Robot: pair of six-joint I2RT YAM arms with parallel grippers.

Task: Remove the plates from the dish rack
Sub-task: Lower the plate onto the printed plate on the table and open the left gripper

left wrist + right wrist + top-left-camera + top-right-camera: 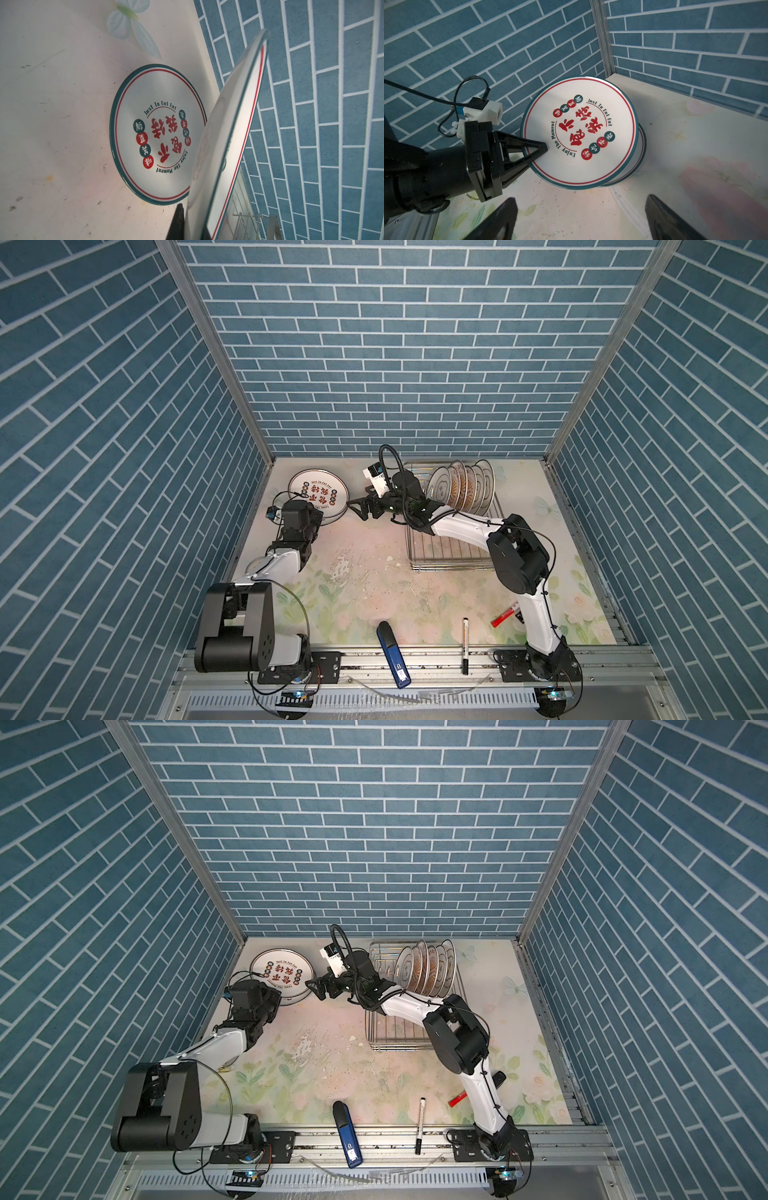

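At the back left, my left gripper (319, 510) is shut on the rim of a white dark-rimmed plate (318, 491) printed with red characters. In the right wrist view this plate (579, 133) hangs tilted over a second like plate (640, 158) lying flat on the table. In the left wrist view the held plate (228, 135) shows edge-on between the fingers (176, 224). My right gripper (361, 508) stands open and empty just right of both plates. The dish rack (449, 556) at the back right holds several upright plates (457, 489).
Blue brick walls close in the back and both sides. Near the front edge lie a blue stapler-like object (392, 655), a black marker (465, 645) and a red marker (505, 616). My right arm reaches across the rack's front half.
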